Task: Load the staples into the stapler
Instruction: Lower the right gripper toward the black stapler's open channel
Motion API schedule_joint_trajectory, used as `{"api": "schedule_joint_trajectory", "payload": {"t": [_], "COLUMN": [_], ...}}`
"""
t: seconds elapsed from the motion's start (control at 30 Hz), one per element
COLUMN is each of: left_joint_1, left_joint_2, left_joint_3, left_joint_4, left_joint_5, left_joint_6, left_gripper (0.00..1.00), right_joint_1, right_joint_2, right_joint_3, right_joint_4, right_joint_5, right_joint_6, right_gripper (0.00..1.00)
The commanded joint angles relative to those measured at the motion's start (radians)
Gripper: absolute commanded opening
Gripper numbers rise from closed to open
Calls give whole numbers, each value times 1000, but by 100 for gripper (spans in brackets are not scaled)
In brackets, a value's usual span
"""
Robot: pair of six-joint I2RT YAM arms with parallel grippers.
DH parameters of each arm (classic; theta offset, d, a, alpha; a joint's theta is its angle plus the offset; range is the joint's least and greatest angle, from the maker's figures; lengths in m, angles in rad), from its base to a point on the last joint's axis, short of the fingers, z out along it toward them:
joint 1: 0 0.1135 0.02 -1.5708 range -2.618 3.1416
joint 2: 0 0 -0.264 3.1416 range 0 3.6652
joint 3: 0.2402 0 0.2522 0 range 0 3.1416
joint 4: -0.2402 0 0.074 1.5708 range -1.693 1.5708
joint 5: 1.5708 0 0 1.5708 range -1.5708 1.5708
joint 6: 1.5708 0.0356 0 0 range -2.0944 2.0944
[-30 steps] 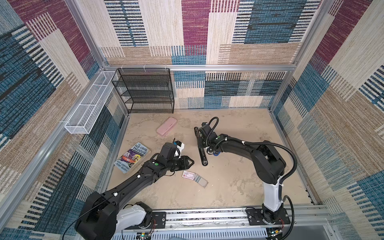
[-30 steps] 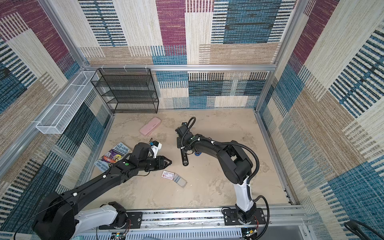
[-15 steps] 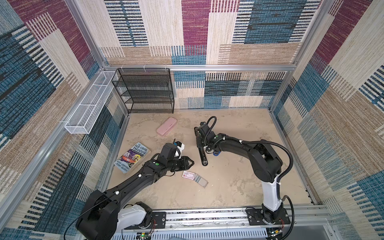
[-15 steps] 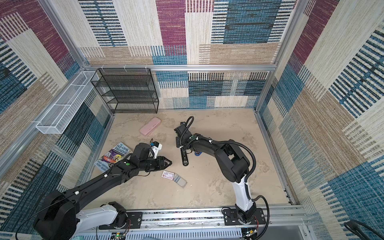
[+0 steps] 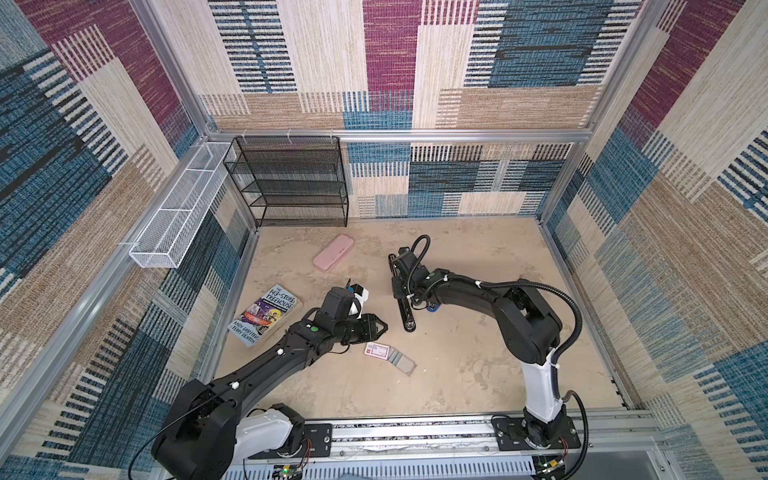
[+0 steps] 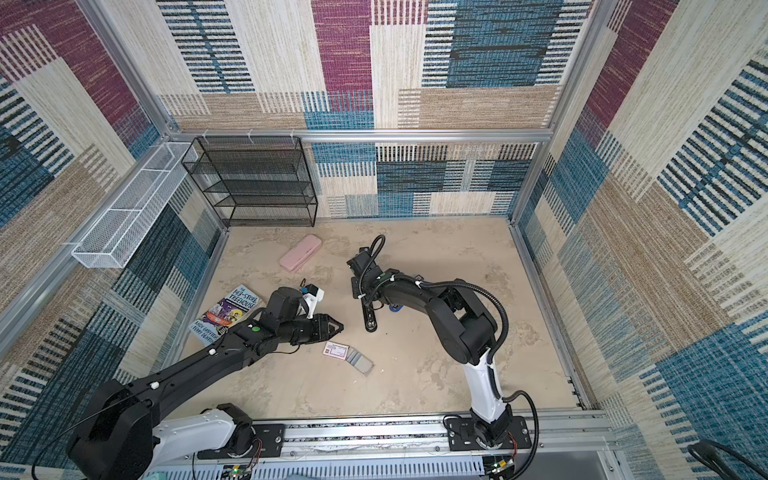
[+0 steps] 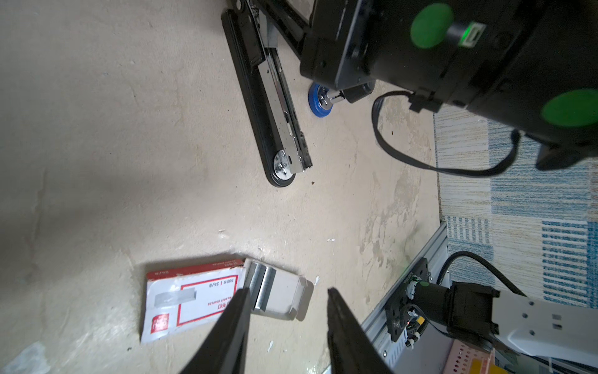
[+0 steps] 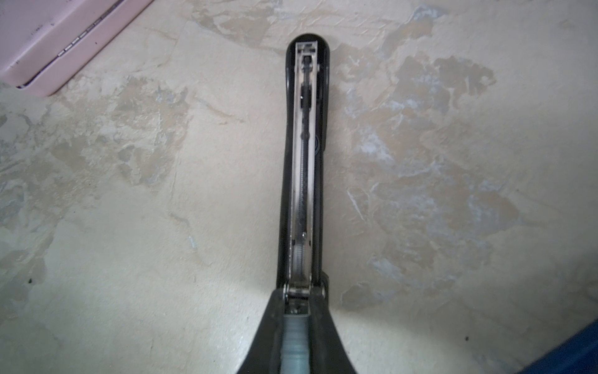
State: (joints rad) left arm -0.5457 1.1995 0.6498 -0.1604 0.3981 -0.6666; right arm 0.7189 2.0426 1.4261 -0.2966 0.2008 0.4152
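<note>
Both top views, counter point(image 5: 478, 365): flat beige slab, mottled like worn plaster.
Both top views, stapler point(image 5: 406, 318): long, slim and black, lying mid-counter. The right tool point(image 5: 398, 291) is over its middle, holding a strip of staples.
Both top views, staple box point(image 5: 376, 350): small flat white card with a red edge, near the stapler's rounded tip. Its tray sticks out and shows the staples point(image 5: 400, 360), grey metal strips in a row.
Both top views, left tool point(image 5: 383, 328): pointed black fingers, near the staple box and not touching it.
Both top views, other things: smooth pink oblong case point(image 5: 333, 257); glossy paperback book point(image 5: 266, 316); black mesh shelf point(image 5: 291, 183); white wire basket point(image 5: 174, 216) on the side wall.
Left wrist, left tool point(image 7: 288, 291): two tapered black fingers spread apart, nothing between them.
Left wrist, staples point(image 7: 262, 285): shiny ribbed grey blocks on the white card tray point(image 7: 284, 298), half out of the staple box point(image 7: 194, 298).
Left wrist, stapler point(image 7: 275, 107): open, with a bright steel channel on a round-ended black base.
Right wrist, right tool point(image 8: 299, 320): black fingers closed on a grey-teal strip of staples, at the stapler's point(image 8: 304, 162) middle.
Right wrist, channel point(image 8: 296, 194): narrow steel trough with a coiled spring running along it.
Right wrist, case point(image 8: 48, 39): pink corner with a hinge seam.
</note>
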Motion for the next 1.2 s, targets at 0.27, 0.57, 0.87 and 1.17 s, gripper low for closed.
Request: {"api": "schedule_joint_trajectory", "payload": {"t": [0.27, 0.57, 0.87, 1.17], "left_joint_1": [0, 0, 0, 0], "left_joint_2": [0, -3, -4, -40], "left_joint_3": [-7, -10, -13, -27], "left_joint_4": [17, 12, 17, 3], "left_joint_5": [-11, -13, -17, -35], "left_joint_6": [9, 9, 5, 5], "left_gripper": [43, 43, 43, 43], "right_joint_1": [24, 43, 43, 36], "right_joint_2": [-13, -53, -89, 5], "right_joint_3": [-32, -71, -58, 69], "right_joint_4": [-13, -19, -12, -32], "right_joint_5": [58, 75, 77, 17], "right_joint_6": [-10, 4, -16, -64], "right_gripper": [16, 25, 38, 52]}}
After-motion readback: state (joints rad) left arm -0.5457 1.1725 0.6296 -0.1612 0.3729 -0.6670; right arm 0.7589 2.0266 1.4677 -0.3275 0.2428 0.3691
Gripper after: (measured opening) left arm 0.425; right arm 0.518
